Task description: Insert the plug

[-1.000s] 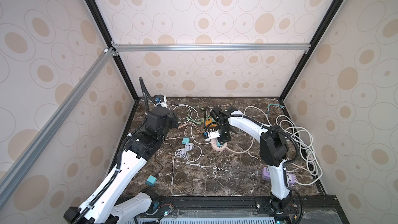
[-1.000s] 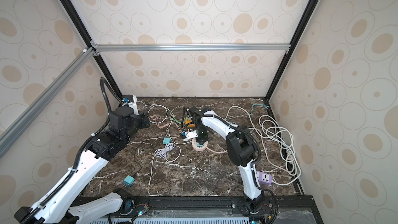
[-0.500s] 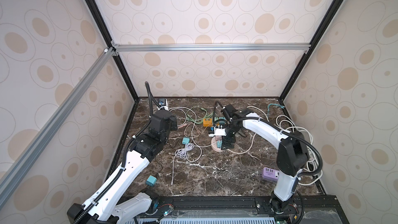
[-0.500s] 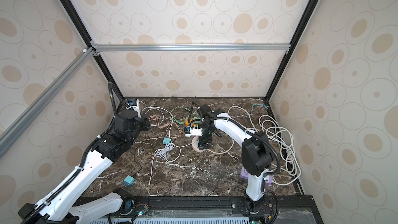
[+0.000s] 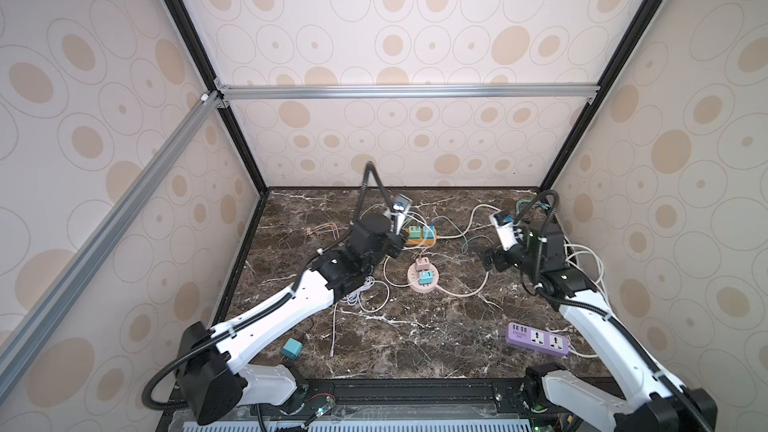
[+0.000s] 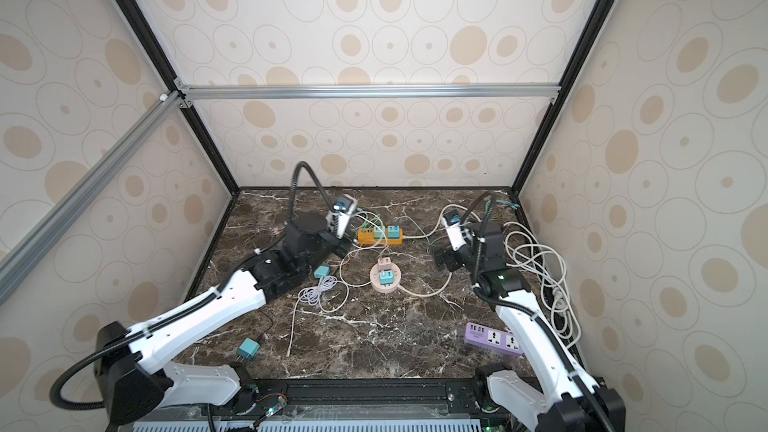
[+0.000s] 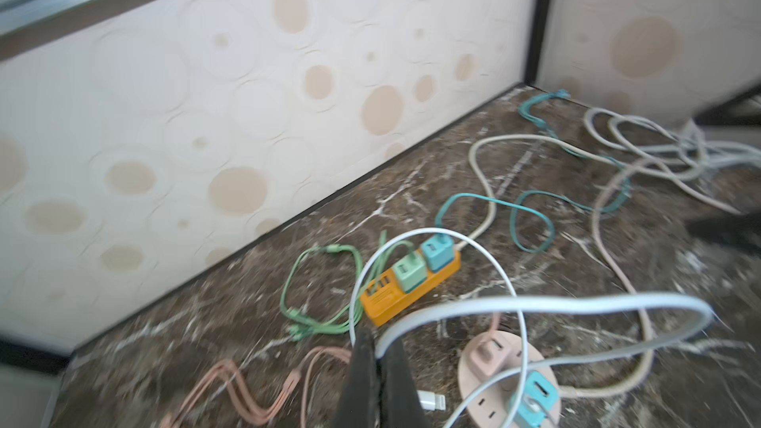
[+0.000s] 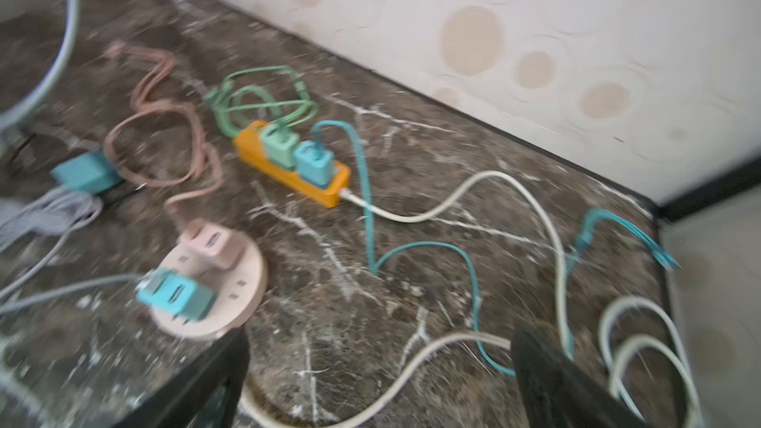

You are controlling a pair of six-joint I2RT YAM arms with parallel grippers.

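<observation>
While my left gripper [image 7: 379, 354] pinches the pale cable [image 7: 535, 302], the teal plug [image 7: 535, 399] lies nearer it. Right gripper [image 8: 381, 347]: spread, empty.

Top views high, looking down — wrist views low, sharing round socket [image 7: 473, 384]

a small teal plug [image 5: 426, 277] is seen standing on a round, flat pink socket [image 5: 414, 288] near the middle of the marble table [image 5: 395, 347], set toward the socket's near edge. a pink plug [image 5: 422, 262] is seated just behind it on the same socket. a grey cable [image 8: 61, 296] is attached to the teal plug's face. the wrist views are blurred, so it cannot be told whether the teal plug is fully pushed in.
</observation>
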